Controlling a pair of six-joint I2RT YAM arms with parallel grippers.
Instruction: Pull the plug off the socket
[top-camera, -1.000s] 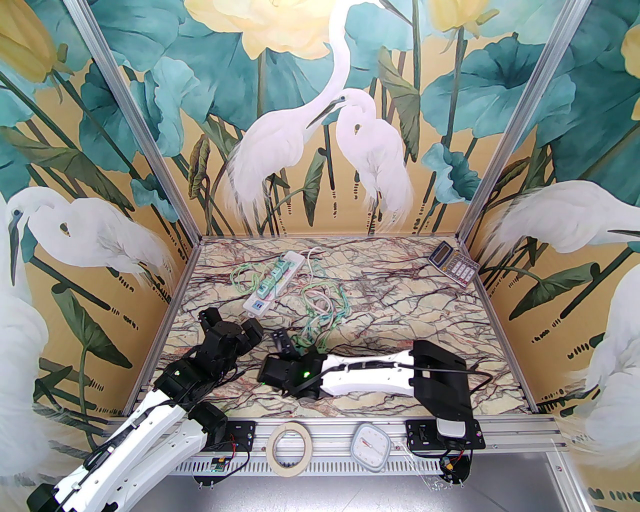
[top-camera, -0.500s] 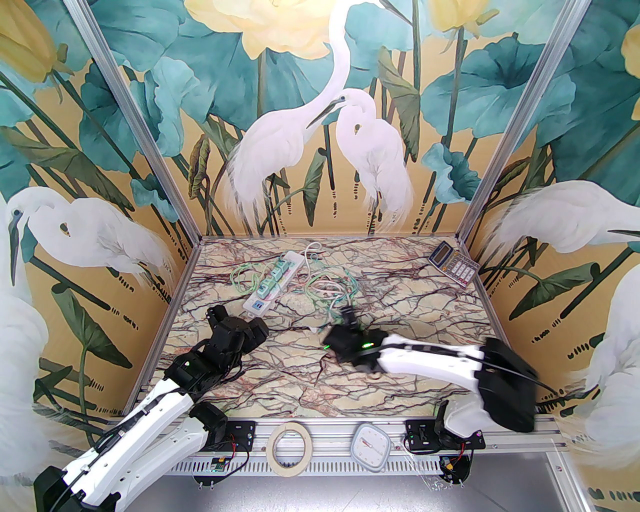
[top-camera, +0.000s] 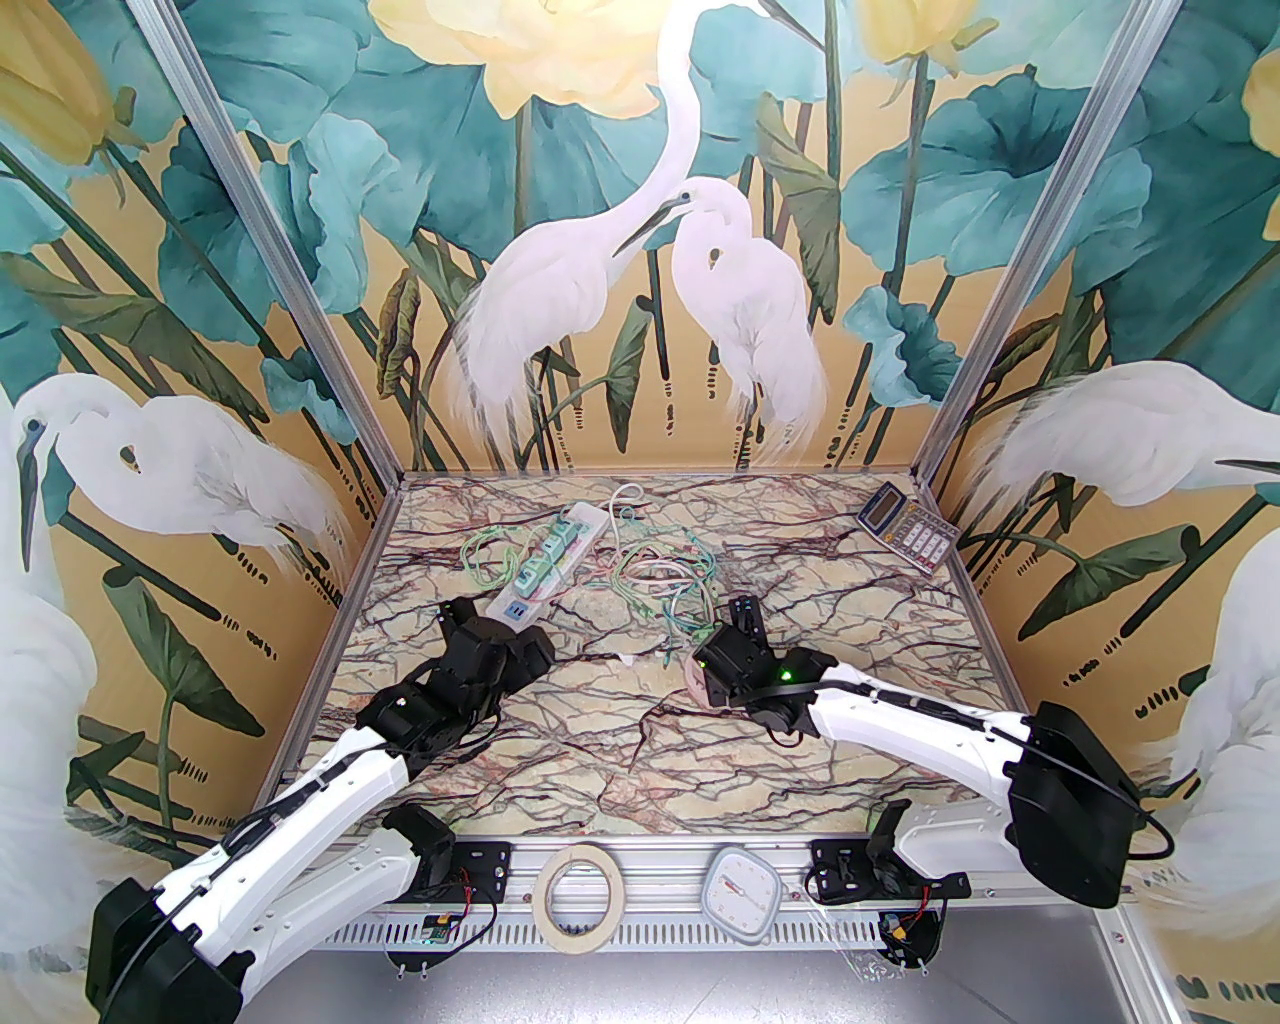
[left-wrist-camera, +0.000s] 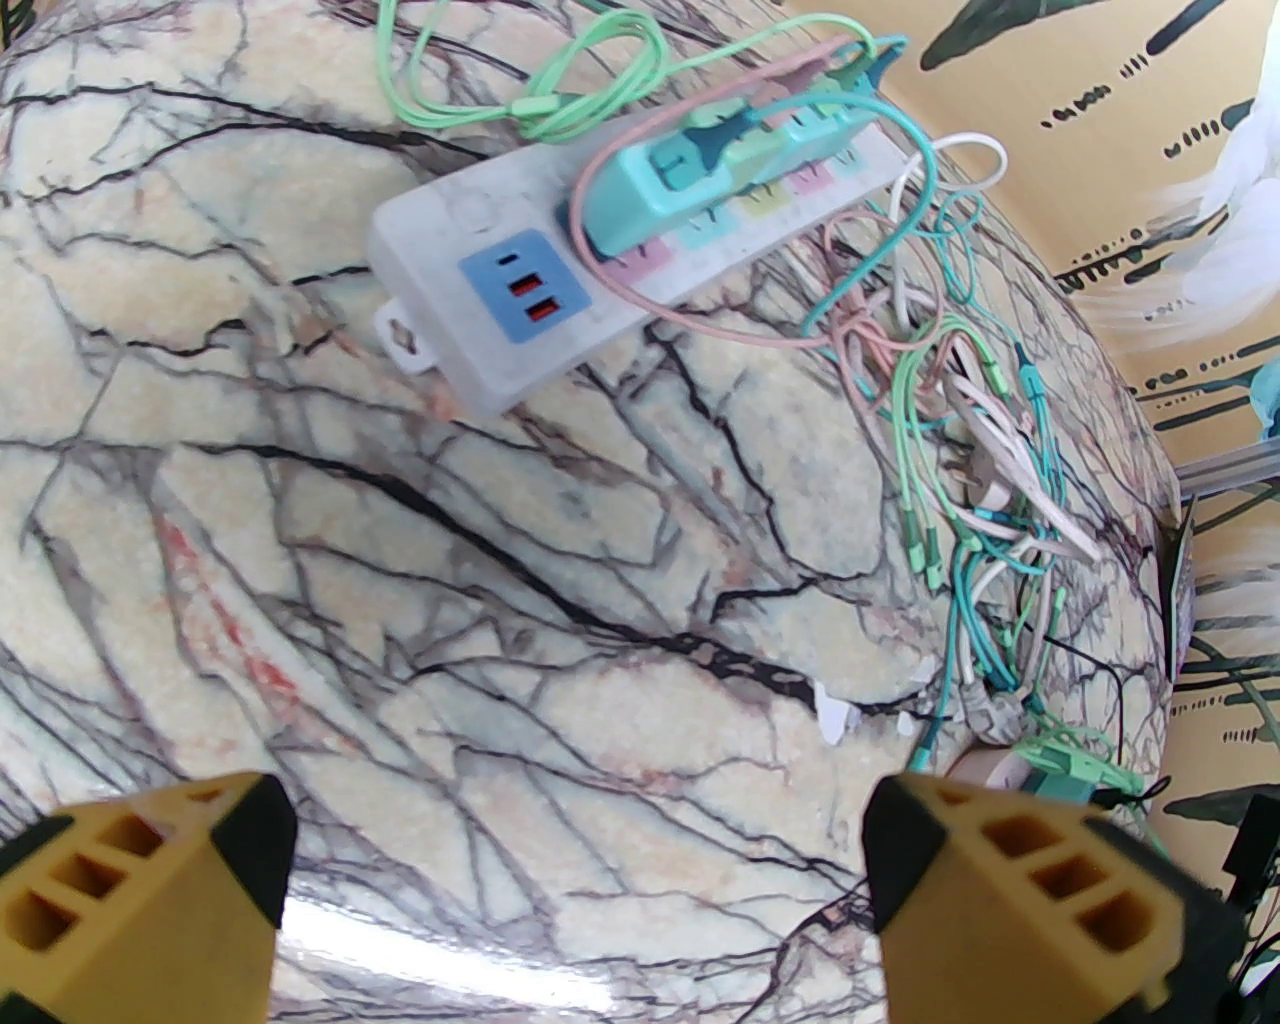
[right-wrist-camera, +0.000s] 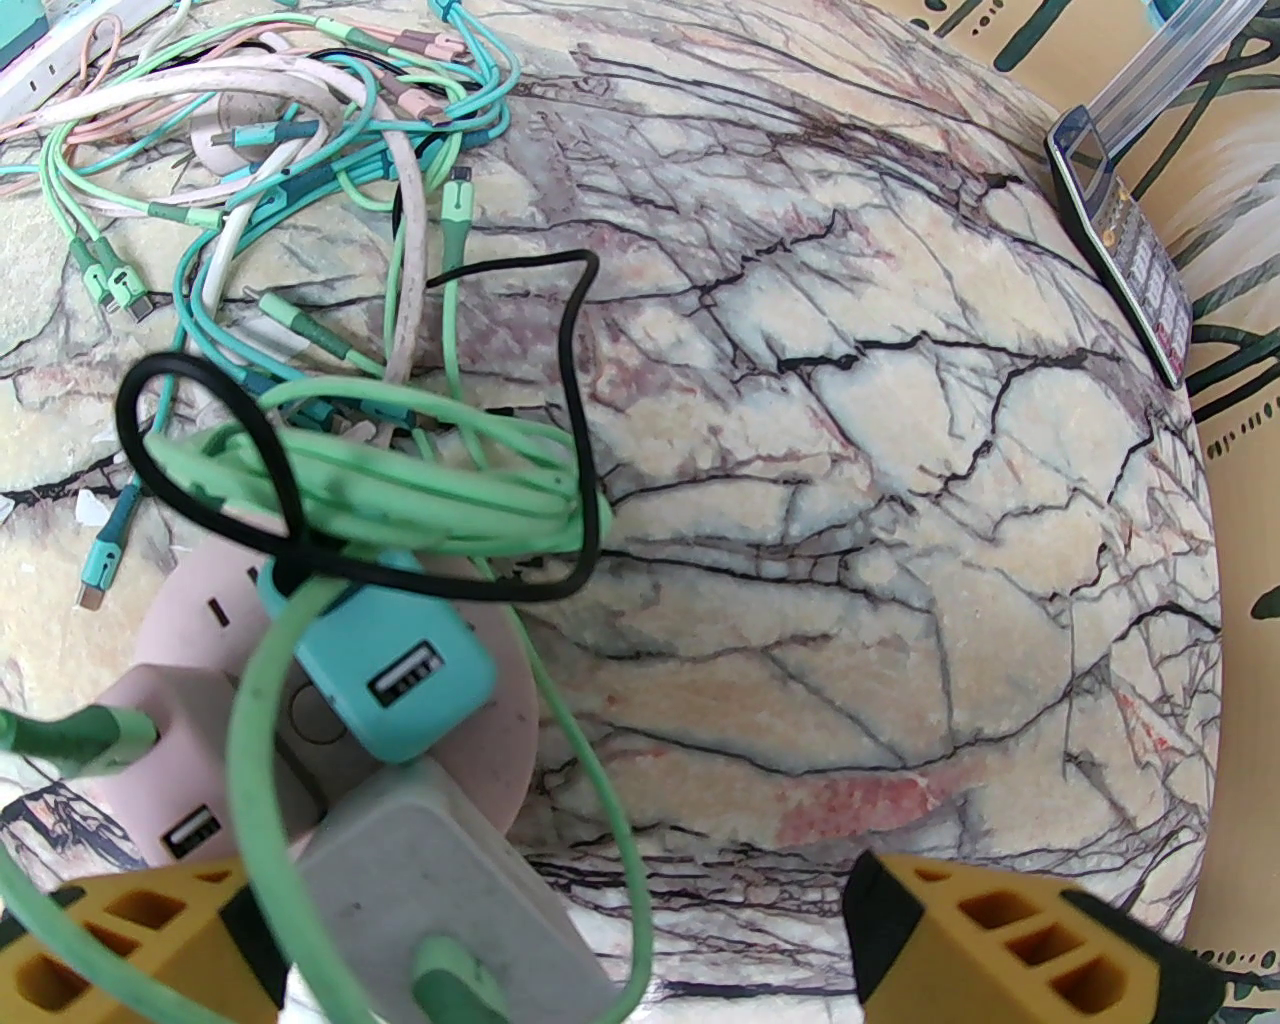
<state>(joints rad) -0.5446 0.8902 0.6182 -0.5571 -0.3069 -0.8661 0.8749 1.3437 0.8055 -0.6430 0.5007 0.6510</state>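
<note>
A white power-strip socket (top-camera: 545, 565) (left-wrist-camera: 500, 290) lies at the back left of the marble table, with teal plugs (top-camera: 535, 572) (left-wrist-camera: 680, 185) seated in a row on it. My left gripper (top-camera: 458, 615) (left-wrist-camera: 580, 880) is open, a short way in front of the strip's USB end and touching nothing. A round pink socket (top-camera: 693, 685) (right-wrist-camera: 185, 620) holds a teal adapter (right-wrist-camera: 395, 680), a pink adapter (right-wrist-camera: 170, 760) and a white adapter (right-wrist-camera: 440, 910). My right gripper (top-camera: 745, 612) (right-wrist-camera: 560, 940) is open above it, the white adapter beside its left finger.
A tangle of green, teal, pink, white and black cables (top-camera: 655, 590) (right-wrist-camera: 330, 300) spreads between the two sockets. A calculator (top-camera: 908, 528) (right-wrist-camera: 1130, 250) leans at the back right corner. A tape roll (top-camera: 580, 895) and a white square dial (top-camera: 742, 888) sit on the front rail.
My right arm swung from lying across the near middle out to the right and forward to the cable tangle, which shifted back. My left arm crept forward toward the power strip.
</note>
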